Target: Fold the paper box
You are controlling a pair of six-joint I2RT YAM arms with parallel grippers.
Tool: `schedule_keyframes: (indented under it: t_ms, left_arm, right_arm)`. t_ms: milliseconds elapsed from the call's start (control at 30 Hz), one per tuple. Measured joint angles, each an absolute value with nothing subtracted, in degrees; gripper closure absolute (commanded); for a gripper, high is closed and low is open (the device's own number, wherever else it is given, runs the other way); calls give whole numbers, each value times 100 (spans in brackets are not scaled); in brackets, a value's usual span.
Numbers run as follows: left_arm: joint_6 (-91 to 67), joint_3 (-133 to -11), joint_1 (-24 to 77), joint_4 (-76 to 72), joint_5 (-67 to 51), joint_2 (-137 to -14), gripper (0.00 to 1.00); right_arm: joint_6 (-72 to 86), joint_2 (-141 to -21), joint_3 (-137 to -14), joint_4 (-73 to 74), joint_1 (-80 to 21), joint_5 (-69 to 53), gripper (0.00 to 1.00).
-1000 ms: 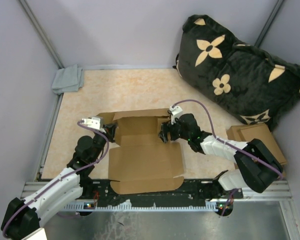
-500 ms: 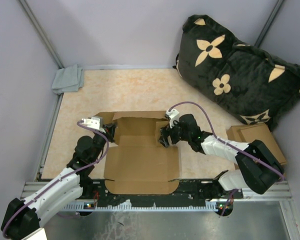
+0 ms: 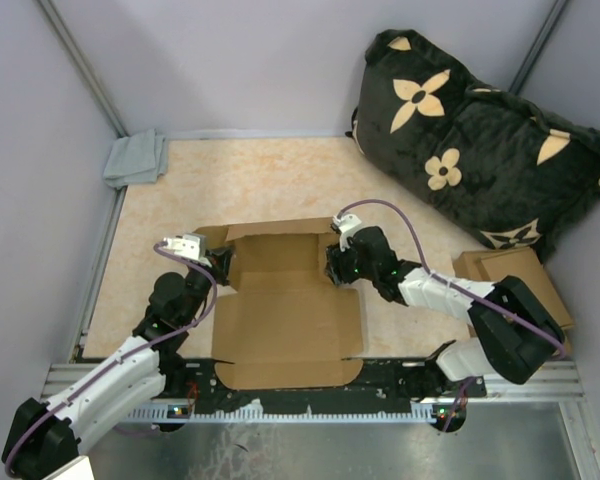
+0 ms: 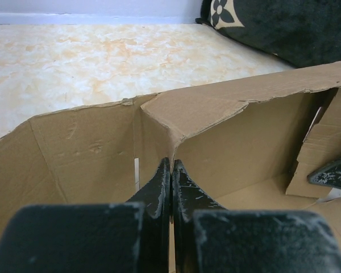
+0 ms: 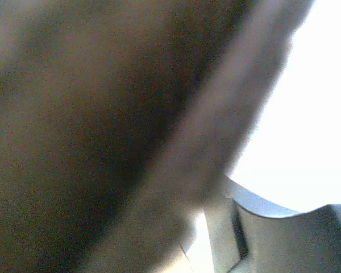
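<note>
Top external view: the paper box (image 3: 285, 310) lies on the tabletop (image 3: 260, 180) just ahead of the arm bases, its broad near panel flat and its far panels raised into low walls. The left pincer (image 3: 223, 265) is at the box's left wall, the right pincer (image 3: 335, 268) at its right wall. A grey cloth (image 3: 135, 158) sits well beyond the box's far-left corner, a black flower-patterned cushion (image 3: 480, 130) beyond its far-right, and a stack of flat cardboard (image 3: 510, 270) off its right side.

Left wrist view: the left pincer (image 4: 171, 165) has its 2 fingers pressed together on a thin cardboard edge at an inner corner crease of the box (image 4: 238, 131), so it is clamped on the box wall. One dark fingertip (image 4: 332, 173) of the right pincer shows by the box's opposite wall.

Right wrist view: a blurred brown surface (image 5: 74, 114) fills most of the frame, too close to identify. Whether the right pincer is open or closed, I cannot tell.
</note>
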State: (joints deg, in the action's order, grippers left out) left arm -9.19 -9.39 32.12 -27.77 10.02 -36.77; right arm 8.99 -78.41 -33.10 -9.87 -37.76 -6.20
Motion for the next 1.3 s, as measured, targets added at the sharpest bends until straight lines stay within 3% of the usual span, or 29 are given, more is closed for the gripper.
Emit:
schedule_keyframes:
  t_ms: [533,567,667,800,1000,1233,1300]
  left_arm:
    - [-919,-939,3275,-2764,882,-3667,98]
    - [-919,-939,3275,-2764,880,-3667,92]
    - [-934,-943,3275,-2733,891,-3667,56]
    - [-1166,-1022,3291,-2506,880,-3664,35]
    - [-1573,-1396,3293,-2093,864,-3422,34]
    - [-1752,-1765,3301,-1806,1448,-2842,47]
    - [-1780,-1852,3301,-1765,2012,-2845,40]
  right_arm:
    - [1522,-7756,-3227,-1264,-3922,851,88]
    - [1546,-7797,-3227,-1334,-3951,976,90]
    - [1684,-7915,-3227,-1516,-4047,1396,93]
    - [1938,-8007,-3227,-1603,-4069,1946,98]
    - [2130,-8029,-3227,-1531,-4073,2735,100]
    - [2060,-8029,-3227,-1461,-4038,3194,100]
    - [2064,-8023,-3225,-1413,-3979,3205,100]
